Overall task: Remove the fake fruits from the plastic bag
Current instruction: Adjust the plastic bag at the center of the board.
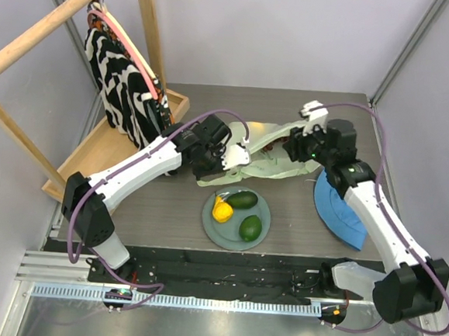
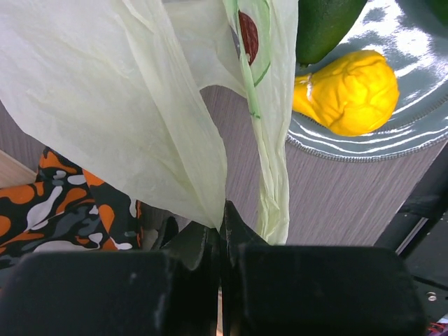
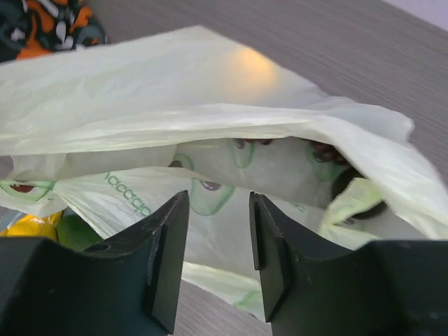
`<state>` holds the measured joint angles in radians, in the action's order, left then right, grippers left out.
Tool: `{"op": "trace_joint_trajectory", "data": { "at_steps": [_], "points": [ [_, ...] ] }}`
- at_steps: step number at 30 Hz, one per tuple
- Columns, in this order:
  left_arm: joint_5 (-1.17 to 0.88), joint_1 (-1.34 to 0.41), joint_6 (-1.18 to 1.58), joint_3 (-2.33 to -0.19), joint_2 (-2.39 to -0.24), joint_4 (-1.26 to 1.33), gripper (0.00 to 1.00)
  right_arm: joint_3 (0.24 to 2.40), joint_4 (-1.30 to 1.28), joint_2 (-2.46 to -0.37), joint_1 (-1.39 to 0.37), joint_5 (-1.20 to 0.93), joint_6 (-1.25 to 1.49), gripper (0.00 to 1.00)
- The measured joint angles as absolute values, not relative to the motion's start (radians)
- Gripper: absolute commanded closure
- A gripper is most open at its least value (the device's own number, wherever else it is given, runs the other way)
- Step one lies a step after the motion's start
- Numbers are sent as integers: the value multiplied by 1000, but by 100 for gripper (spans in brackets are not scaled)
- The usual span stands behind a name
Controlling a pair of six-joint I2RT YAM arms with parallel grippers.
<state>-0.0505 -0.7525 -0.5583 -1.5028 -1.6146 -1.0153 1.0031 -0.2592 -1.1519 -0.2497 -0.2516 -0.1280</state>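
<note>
From above, the plastic bag [image 1: 268, 154] lies crumpled on the table [image 1: 167, 202] behind the plate [image 1: 267, 214], stretched between both arms. The left gripper [image 1: 237, 155] is at its near-left corner and the right gripper [image 1: 292, 150] at its mouth. A yellow fruit [image 1: 222, 211] and two green fruits [image 1: 244, 200] already sit on the plate; the blue hat [image 1: 337, 216] lies off to the right. In the left wrist view, the left gripper is fully closed, pinching a fold of thin, translucent, pale yellow-green film that drapes up and away from it, just beside the plate's rim. In the right wrist view, the right gripper stands about half open with nothing between its fingers, aimed into the gaping mouth, where the printed lower layer shows. Dark red rounds [image 3: 327, 151] deep at the right look to us like the grape bunch. To do this well, we judge that we should keep the left pinch taut so the mouth stays lifted, steer right and deeper, and close on the fruit alone, not on the slippery film.
</note>
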Motion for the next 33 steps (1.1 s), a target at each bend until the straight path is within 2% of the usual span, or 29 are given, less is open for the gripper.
{"op": "trace_joint_trajectory", "data": {
  "at_steps": [3, 10, 14, 20, 26, 33],
  "points": [
    [-57, -752, -532, -1514, -1615, -1016, 100, 992, -220, -1245, -322, -232, -190, 57],
    [-63, -752, -500, -1563, -1615, -1014, 100, 875, -78, -1460, -344, -38, -312, 53],
    [-62, -752, -495, -1569, -1615, -1013, 100, 840, -152, -1431, -347, -13, -485, 53],
    [-62, -752, -483, -1584, -1615, -1011, 100, 692, -299, -1257, -417, -29, -781, 54],
    [-63, -752, -477, -1586, -1615, -1011, 100, 760, -351, -1287, -374, -64, -777, 57],
    [-86, -752, -454, -1614, -1630, -1012, 100, 991, -295, -1429, -361, -66, -755, 55]
  ]
}}
